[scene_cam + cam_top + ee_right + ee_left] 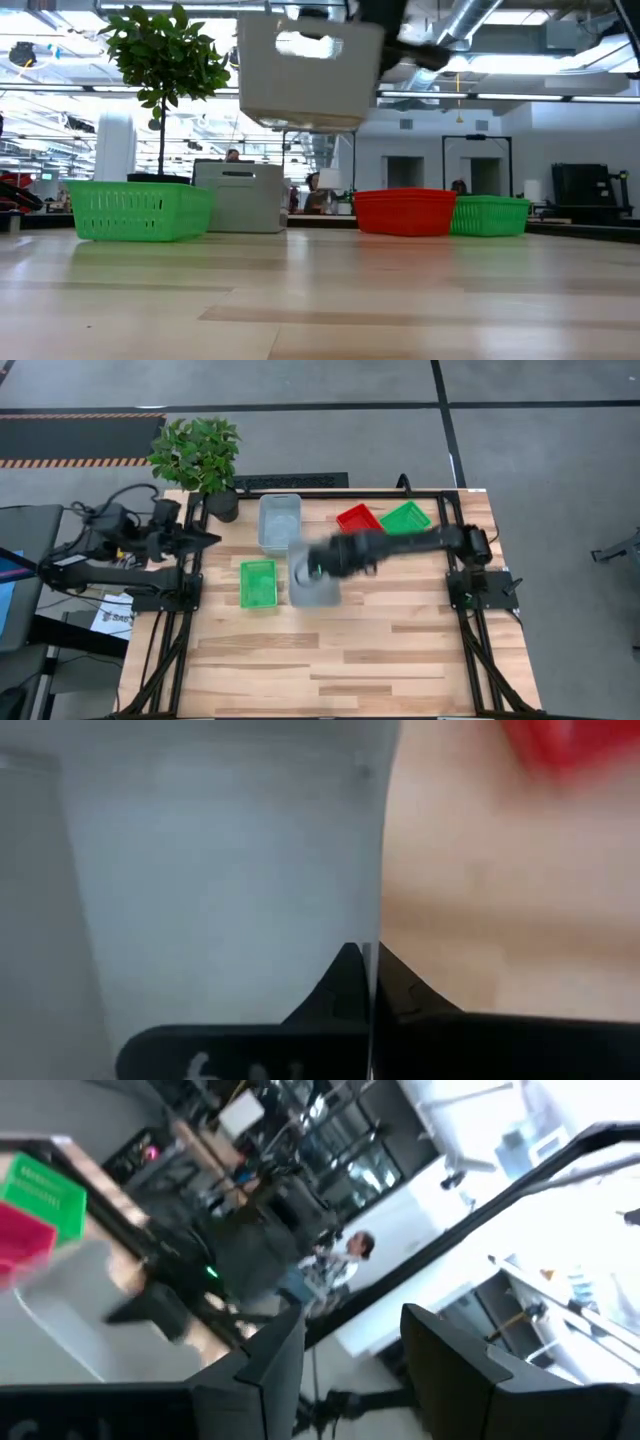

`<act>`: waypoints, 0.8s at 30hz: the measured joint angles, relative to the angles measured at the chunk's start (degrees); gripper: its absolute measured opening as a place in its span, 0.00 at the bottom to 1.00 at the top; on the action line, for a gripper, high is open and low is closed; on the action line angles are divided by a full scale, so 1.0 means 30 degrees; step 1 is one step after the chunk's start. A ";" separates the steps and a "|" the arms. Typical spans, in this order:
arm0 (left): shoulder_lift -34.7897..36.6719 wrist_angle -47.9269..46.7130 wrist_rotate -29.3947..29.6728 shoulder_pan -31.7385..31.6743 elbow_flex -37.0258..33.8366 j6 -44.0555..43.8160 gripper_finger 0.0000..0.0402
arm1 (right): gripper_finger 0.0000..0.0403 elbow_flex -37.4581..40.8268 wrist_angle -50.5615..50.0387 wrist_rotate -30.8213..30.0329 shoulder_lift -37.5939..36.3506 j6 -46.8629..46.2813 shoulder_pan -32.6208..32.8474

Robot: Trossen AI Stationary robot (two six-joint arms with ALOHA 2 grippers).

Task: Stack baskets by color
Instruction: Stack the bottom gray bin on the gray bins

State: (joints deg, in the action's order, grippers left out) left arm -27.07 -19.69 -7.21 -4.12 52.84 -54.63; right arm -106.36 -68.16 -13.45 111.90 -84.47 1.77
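Note:
My right gripper is shut on a pale grey basket and holds it above the middle of the table; in the low view this basket is well clear of the wood. A second grey basket stands on the table farther back. A green basket sits left of the held one. A red basket and another green basket sit at the far right. My left gripper is open, drawn back at the table's left edge, and touches nothing. My right gripper pinches the rim of one wall of the grey basket, one finger inside the basket and the other outside. The fingers come from above, slanting down. The basket hangs below them, lifted clear of the table and slightly tilted.
A potted plant stands at the far left corner. The black frame rail runs along the far edge. Bare wood fills the near half of the table. People show in the room beyond.

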 joint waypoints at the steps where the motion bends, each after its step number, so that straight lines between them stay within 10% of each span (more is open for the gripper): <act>1: 0.0234 -0.0017 0.0148 -0.0005 0.0000 0.0001 0.39 | 0.00 -0.0300 0.0575 -0.0006 0.0095 0.0880 -0.0778; 24: 0.0917 -0.0123 0.5798 -0.0004 0.0003 -0.0271 0.39 | 0.00 -0.6998 0.7453 0.3513 0.5385 1.1082 -0.8485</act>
State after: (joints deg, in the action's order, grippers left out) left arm -24.32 -20.06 10.18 -4.13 52.85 -55.44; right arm -127.35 -45.80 -2.91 128.05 -51.23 -23.68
